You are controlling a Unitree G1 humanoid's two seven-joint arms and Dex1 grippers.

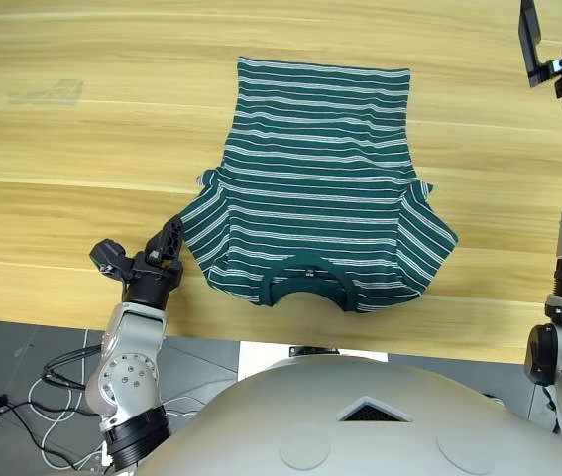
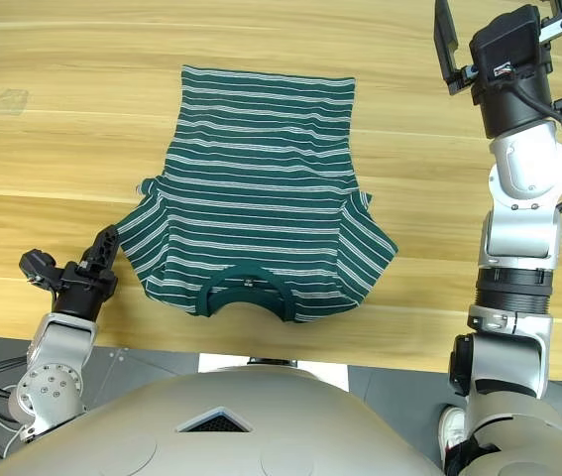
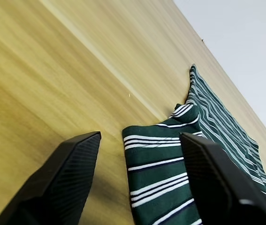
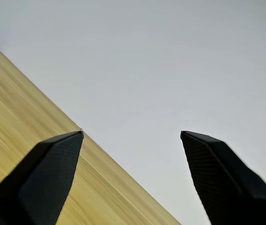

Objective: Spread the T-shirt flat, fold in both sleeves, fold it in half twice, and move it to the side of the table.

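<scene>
Well, the dark green T-shirt with thin white stripes lies on the light wooden table, about midway between left and right. Its ribbed collar points to the near edge and its straight hem lies toward the far side. The body looks mostly smooth, narrowing a little toward the hem. Both sleeves are mostly spread out. The left sleeve flares out at the near left, and the right sleeve flares out flat at the near right, with a small tuck of cloth poking out at each armpit.

The left gripper is low over the near left part of the table, just beside the left sleeve. Its two black fingers stand apart. In the left wrist view the sleeve's striped edge lies in the gap between them, with one finger over the cloth. Whether that finger touches the fabric, I cannot tell.

The right gripper is held up at the far right, well apart from the shirt. Its fingers are spread wide with nothing between them.

Down on the grey floor at the near left, some black cables lie loose.
</scene>
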